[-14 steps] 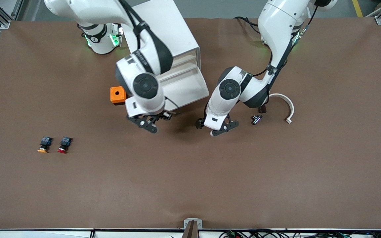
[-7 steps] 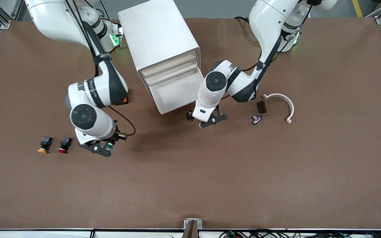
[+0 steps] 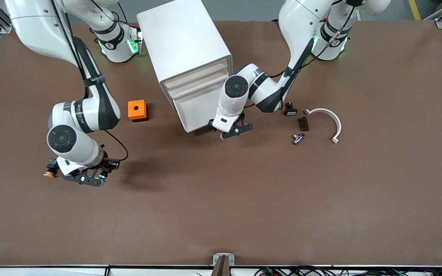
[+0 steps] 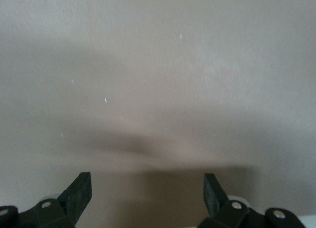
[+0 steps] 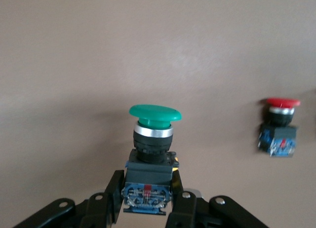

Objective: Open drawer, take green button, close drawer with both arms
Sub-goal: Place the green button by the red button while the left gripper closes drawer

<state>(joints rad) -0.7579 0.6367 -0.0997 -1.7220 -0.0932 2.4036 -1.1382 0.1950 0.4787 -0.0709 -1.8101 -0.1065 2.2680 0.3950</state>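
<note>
The lowest drawer [image 3: 202,109] stands pulled out of the white cabinet [image 3: 184,36]. My left gripper [image 3: 233,131] is open and empty, low beside the drawer's front corner at the left arm's end. In the left wrist view the fingers [image 4: 79,193] stand wide apart before a plain pale surface. My right gripper [image 3: 97,180] is shut on the green button [image 3: 101,177], low over the table near the right arm's end. In the right wrist view [image 5: 148,208] the pads clamp the black body of the green button [image 5: 154,139], cap pointing away.
A yellow-orange-capped button [image 3: 50,169] lies beside my right gripper. A red-capped button [image 5: 279,127] shows in the right wrist view. An orange box [image 3: 137,110] sits beside the cabinet. A white curved piece [image 3: 336,119] and small dark parts [image 3: 302,123] lie toward the left arm's end.
My right gripper has carried the green button away from the drawer to the spot by the red and yellow-orange buttons. My left gripper has moved up to the drawer's front corner.
</note>
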